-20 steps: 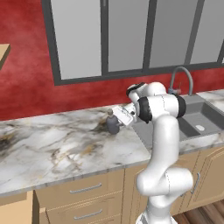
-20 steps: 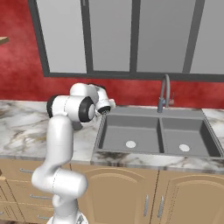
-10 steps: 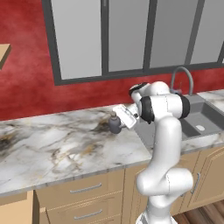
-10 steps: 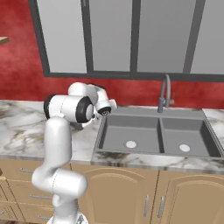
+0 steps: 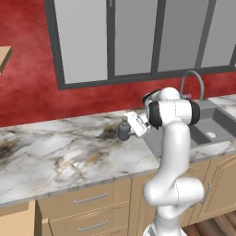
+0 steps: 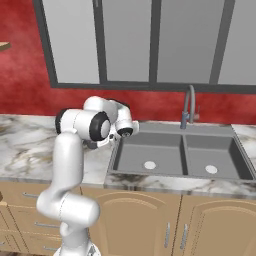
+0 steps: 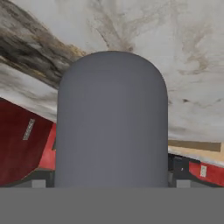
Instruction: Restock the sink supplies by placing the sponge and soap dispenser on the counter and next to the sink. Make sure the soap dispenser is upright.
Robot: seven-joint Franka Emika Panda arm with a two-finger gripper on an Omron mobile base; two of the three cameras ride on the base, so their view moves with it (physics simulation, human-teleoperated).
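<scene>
Jaws hold the soap dispenser (image 5: 123,129) just above the worktop (image 5: 55,156), left of the sink (image 5: 213,124); whether they pinch it tight I cannot tell. Left base view shows its tan pump upward. Hand view has its grey body (image 7: 111,118) against veined marble. No readable writing. Red wall, grey-framed windows behind

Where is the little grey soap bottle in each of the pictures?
Left base view: the soap dispenser sits mid-picture at the claw, over the counter.
Right base view: I cannot make it out behind the arm.
Hand view: its grey body looms centre.
Shared landmark: the veined counter.
</scene>
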